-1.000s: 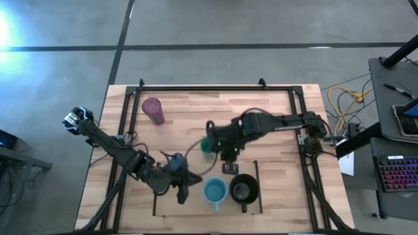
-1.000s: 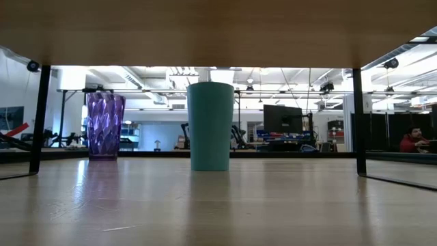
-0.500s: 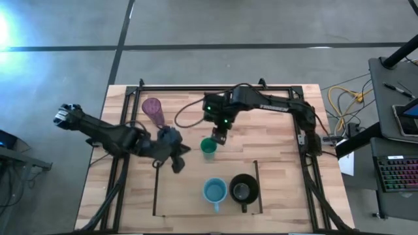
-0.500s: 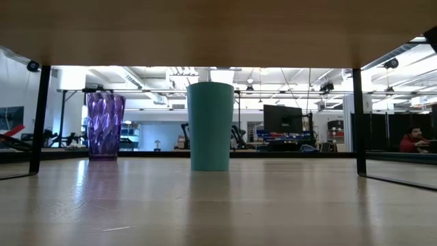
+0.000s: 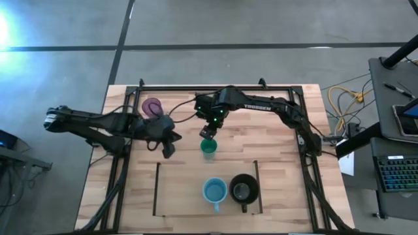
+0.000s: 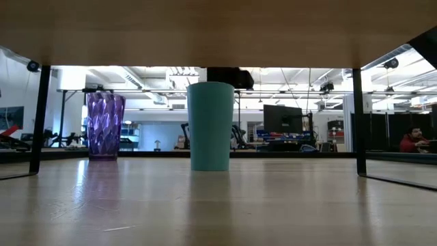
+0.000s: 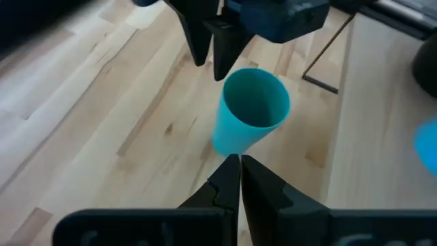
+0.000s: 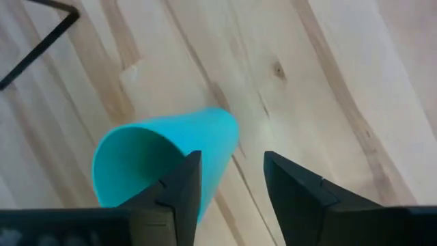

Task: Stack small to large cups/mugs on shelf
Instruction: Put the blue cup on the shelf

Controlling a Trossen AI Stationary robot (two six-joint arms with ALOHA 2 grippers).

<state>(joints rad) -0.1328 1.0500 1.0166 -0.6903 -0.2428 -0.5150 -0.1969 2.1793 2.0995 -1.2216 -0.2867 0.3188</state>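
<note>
The green cup (image 5: 208, 149) stands upright on its base at mid-table; it also shows in the low view (image 6: 209, 126). My right gripper (image 5: 208, 133) is open just above and to the far side of its rim, and the cup (image 8: 160, 160) lies partly behind one finger. My left gripper (image 5: 168, 146) is shut and empty to the left of the green cup (image 7: 251, 109). The purple tumbler (image 5: 153, 108) stands at the far left. The light-blue mug (image 5: 215, 191) and the black mug (image 5: 243, 190) stand side by side in the outlined shelf area (image 5: 157, 189).
The black metal frame (image 5: 215, 87) runs along the table's far edge and both sides. Bare wood lies between the green cup and the two mugs. Beyond the table, the low view shows a room with a person (image 6: 412, 140) at the far right.
My right gripper has gone from near the shelf toward the far edge and left, and now hangs over the green cup's far side. My left gripper has gone from the shelf's left part toward the far edge, nearer the purple tumbler. The cups have stayed in place.
</note>
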